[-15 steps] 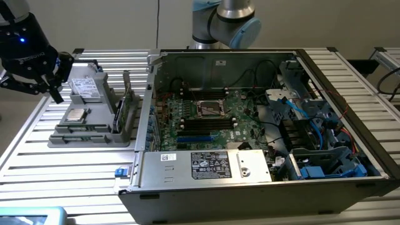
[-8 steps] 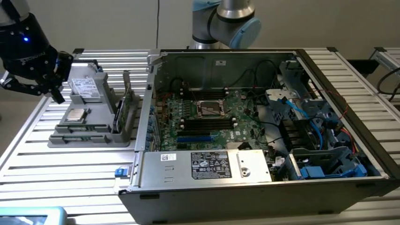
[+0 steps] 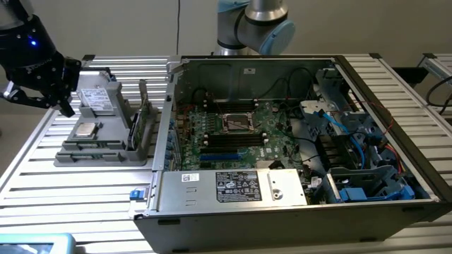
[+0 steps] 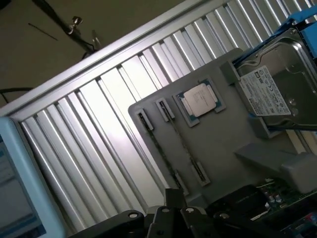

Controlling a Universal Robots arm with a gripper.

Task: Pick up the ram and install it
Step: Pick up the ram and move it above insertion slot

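Observation:
The ram (image 3: 133,130) looks like the slim green sticks in the two long holders at the tray's front, apart from a taller green card (image 3: 145,108). My black gripper (image 3: 65,108) hangs at the exterior view's left, above the grey tray's (image 3: 106,159) outer edge and apart from the ram. In the wrist view its fingers (image 4: 173,210) stand together with nothing between them. A green board (image 4: 285,201) with black chips also shows there; it looks like the card, not the ram.
The tray also carries a silver hard drive (image 3: 95,99) (image 4: 277,87) and a CPU chip (image 3: 86,130) (image 4: 200,100). The open computer case (image 3: 297,211) with its motherboard (image 3: 233,135) fills the slatted table's (image 3: 78,196) middle and right. The arm's base (image 3: 251,26) stands behind it.

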